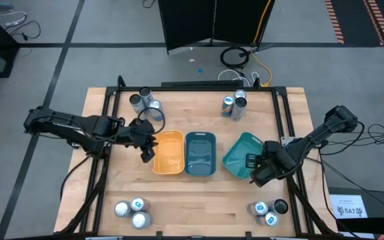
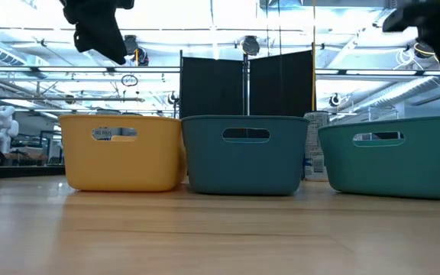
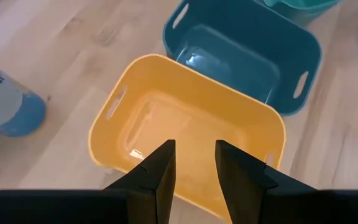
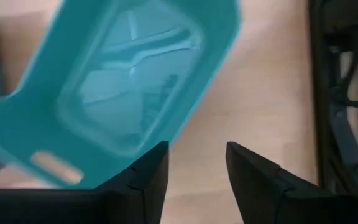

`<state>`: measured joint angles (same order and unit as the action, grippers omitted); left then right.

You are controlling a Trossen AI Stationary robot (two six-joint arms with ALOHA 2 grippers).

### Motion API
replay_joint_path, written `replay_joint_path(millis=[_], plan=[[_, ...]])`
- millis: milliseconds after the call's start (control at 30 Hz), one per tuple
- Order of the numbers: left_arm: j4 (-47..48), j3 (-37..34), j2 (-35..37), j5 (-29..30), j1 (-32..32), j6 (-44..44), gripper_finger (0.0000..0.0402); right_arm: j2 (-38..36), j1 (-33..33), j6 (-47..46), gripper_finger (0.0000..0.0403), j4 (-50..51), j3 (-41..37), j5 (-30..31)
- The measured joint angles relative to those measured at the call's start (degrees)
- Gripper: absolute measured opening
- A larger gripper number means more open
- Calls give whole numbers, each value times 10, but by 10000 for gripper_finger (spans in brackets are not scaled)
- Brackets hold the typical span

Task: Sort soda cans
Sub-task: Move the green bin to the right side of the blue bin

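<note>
**Bins empty, cans waiting in the corners**

High view shows the soda cans standing in four small clusters at the table's corners: one group at far left (image 1: 145, 101), one at far right (image 1: 233, 105), one at near left (image 1: 131, 212) and one at near right (image 1: 269, 210). None sits in a bin. The yellow bin (image 1: 169, 152), the dark teal bin (image 1: 201, 153) and the lighter teal bin (image 1: 243, 156) all look empty in the high and wrist views, so by my reading the sorting has not begun and every can is left to move.

The left gripper (image 1: 147, 148) hangs just beside the yellow bin's outer edge, its fingers (image 3: 160, 171) apart with nothing between them. The right gripper (image 1: 253, 162) hovers over the near edge of the lighter teal bin, which sits turned at an angle; its fingers (image 4: 151, 171) are also apart and empty.

The yellow and dark teal bins stand side by side, close together, mid-table. Bare wood lies open between the bins and each can cluster, giving both arms room to reach. The clusters themselves are tight, cans nearly touching, and sit near the table's frame rails.
</note>
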<state>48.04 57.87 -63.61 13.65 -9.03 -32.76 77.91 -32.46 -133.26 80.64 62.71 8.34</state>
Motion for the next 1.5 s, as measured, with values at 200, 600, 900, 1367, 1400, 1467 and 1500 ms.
replay_joint_path(millis=[200, 600, 900, 1367, 1400, 1467, 1500], plan=[[0, 0, 0, -1, 0, 34, 122, 0, 52, -8, 179, -42, -48, -12], [9, 0, 0, -4, 0, 64, 122, 0, 105, 20, 116, -122, -140, -43], [10, 0, 0, -4, 0, 66, 122, 0, 139, 167, 12, -122, -141, -38], [3, 0, 0, -5, 0, 18, 122, 0, 256, 407, 1, -130, -141, 7], [3, 0, 0, -5, 0, 16, 122, 0, 266, 417, 1, -136, -141, 8], [3, 0, 0, -5, 0, 8, 122, 0, 283, 428, 1, -160, -141, 9], [3, 0, 0, -5, 0, 1, 122, 0, 290, 432, 1, -174, -141, 10]])
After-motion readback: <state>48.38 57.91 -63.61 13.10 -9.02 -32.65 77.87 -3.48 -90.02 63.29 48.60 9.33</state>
